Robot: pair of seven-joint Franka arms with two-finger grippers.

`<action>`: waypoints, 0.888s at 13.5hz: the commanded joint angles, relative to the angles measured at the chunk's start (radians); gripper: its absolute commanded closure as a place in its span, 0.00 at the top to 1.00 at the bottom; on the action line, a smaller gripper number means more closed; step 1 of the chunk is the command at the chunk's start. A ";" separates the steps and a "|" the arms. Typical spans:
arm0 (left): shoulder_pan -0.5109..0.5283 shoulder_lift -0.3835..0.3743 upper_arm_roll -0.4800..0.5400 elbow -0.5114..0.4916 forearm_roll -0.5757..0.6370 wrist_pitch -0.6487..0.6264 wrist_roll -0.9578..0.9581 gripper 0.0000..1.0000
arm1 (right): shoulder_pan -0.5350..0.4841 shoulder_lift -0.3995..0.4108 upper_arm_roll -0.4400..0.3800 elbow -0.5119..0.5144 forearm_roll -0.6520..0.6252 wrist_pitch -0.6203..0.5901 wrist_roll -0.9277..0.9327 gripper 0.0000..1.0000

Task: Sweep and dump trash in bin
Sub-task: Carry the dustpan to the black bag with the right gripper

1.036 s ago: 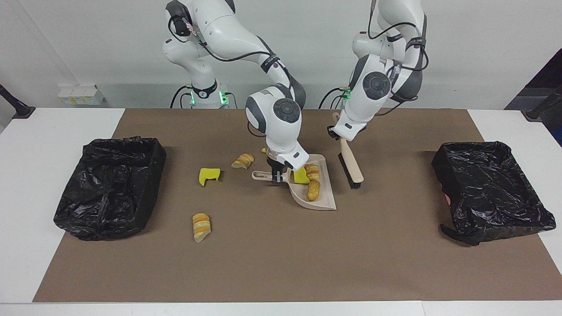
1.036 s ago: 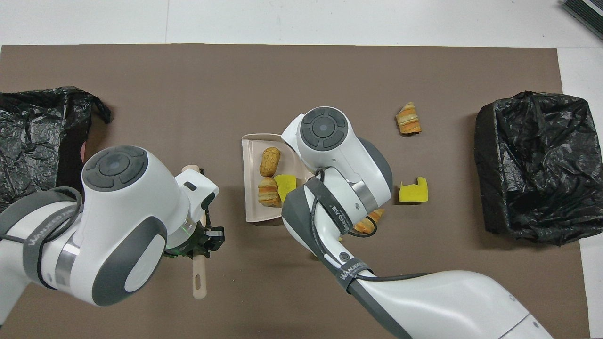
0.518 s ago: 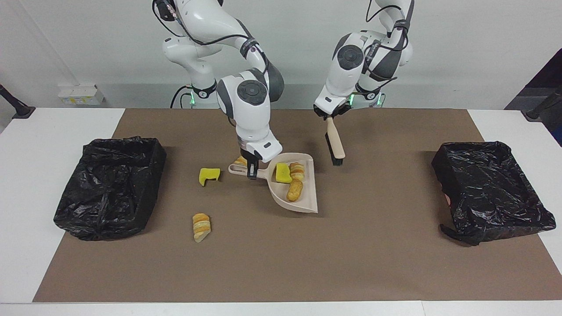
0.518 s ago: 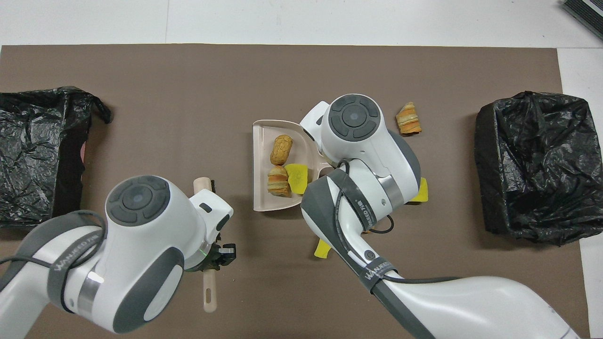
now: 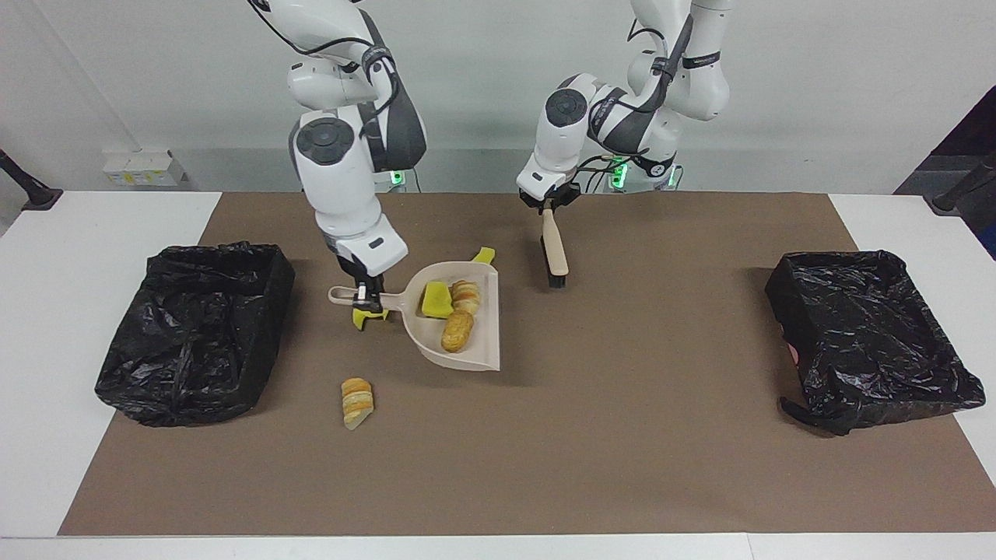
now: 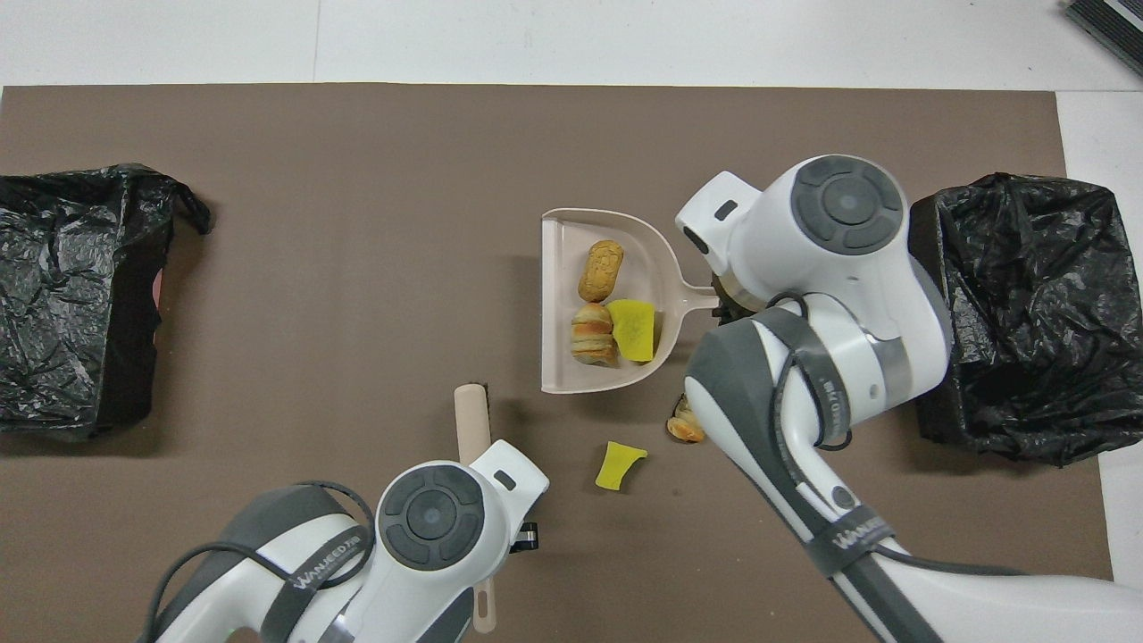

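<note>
You see three trash pieces [image 5: 451, 311] in the dustpan [image 5: 482, 350] near the worktop's middle — yellow sponge, two golden bread chunks. Right pincer [image 5: 366, 299] is clamped on its handle; left pincer [image 5: 548, 206] clamped on the brush [image 5: 555, 249]. Only the overhead view shows the bread [image 6: 684, 429] under the right arm.

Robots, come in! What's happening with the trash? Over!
Right gripper shut on dustpan, three trash bits aboard. Left gripper shut on brush. Loose bread on mat. Nothing blocking.

Three trash bits [image 5: 451, 311] in raised dustpan [image 5: 486, 354]; others on mat [image 5: 622, 451].
</note>
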 commanded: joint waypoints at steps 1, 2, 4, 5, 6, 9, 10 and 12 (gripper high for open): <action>-0.024 -0.011 0.019 -0.045 -0.014 0.036 -0.005 0.00 | -0.126 -0.052 0.013 -0.036 0.060 0.003 -0.136 0.00; -0.022 -0.003 0.020 -0.054 -0.014 0.050 -0.003 0.00 | -0.173 -0.061 0.013 -0.030 0.085 0.003 -0.174 0.00; -0.021 -0.001 0.019 -0.059 -0.014 0.062 -0.008 0.00 | -0.279 -0.073 0.010 -0.027 0.112 0.001 -0.252 0.00; -0.021 -0.001 0.019 -0.063 -0.014 0.065 -0.005 0.00 | -0.343 -0.080 0.006 -0.027 0.128 -0.006 -0.295 0.00; -0.022 -0.001 0.020 -0.062 -0.014 0.070 -0.006 0.04 | -0.415 -0.080 0.006 -0.021 0.131 -0.008 -0.347 0.00; -0.015 0.005 0.022 -0.048 -0.014 0.050 -0.015 1.00 | -0.541 -0.086 -0.005 -0.013 0.126 -0.003 -0.403 0.00; -0.005 0.005 0.025 -0.039 -0.014 0.047 -0.014 1.00 | -0.575 -0.089 -0.005 -0.015 0.113 0.010 -0.391 0.00; 0.048 0.005 0.028 -0.018 -0.004 0.041 -0.012 1.00 | -0.615 -0.087 -0.013 -0.012 0.110 0.056 -0.348 0.00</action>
